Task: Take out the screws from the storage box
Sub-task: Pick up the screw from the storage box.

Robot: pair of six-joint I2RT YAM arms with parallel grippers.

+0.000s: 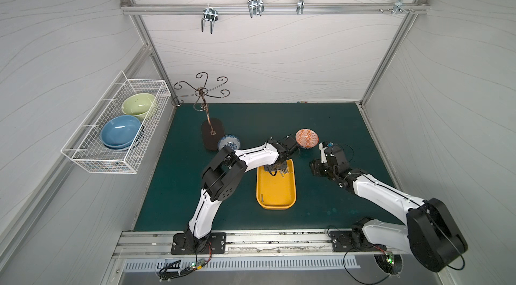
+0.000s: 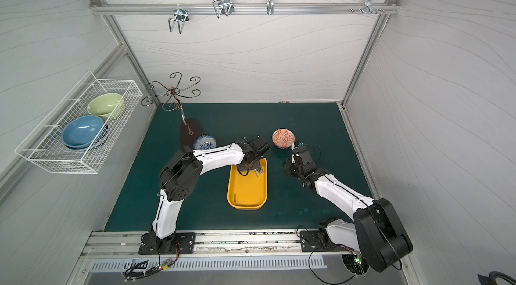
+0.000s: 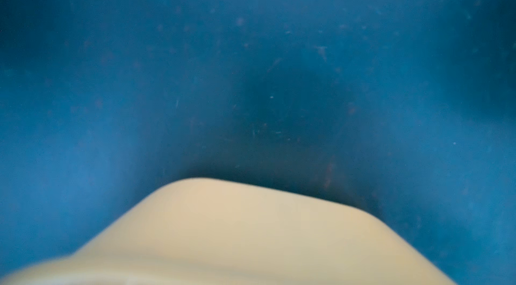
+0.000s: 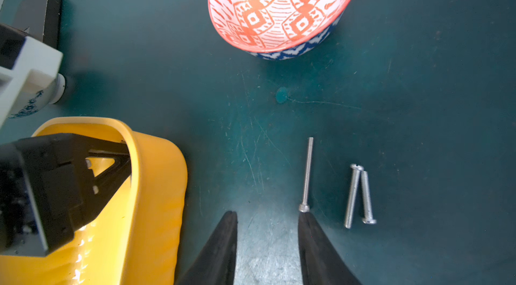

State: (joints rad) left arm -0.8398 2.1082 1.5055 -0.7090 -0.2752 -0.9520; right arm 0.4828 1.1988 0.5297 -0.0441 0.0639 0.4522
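Partway done, I'd say. Three screws (image 4: 353, 195) already lie flat on the green mat (image 4: 418, 102) just right of the storage box (image 1: 276, 190). They sit side by side, long axes running roughly near-to-far. The longest one (image 4: 307, 172) points its tip at the orange bowl (image 4: 282, 4), head at the near end.

Left in the box: a small pile (image 1: 282, 172) at the far end and a lone screw (image 1: 263, 197) in the near-left corner, lying along the box's length.

Left gripper (image 1: 275, 168) is down in that pile; can't tell if it's clamped on anything. Right gripper (image 4: 267, 213) hovers by the laid-out ones, fingers apart, empty.
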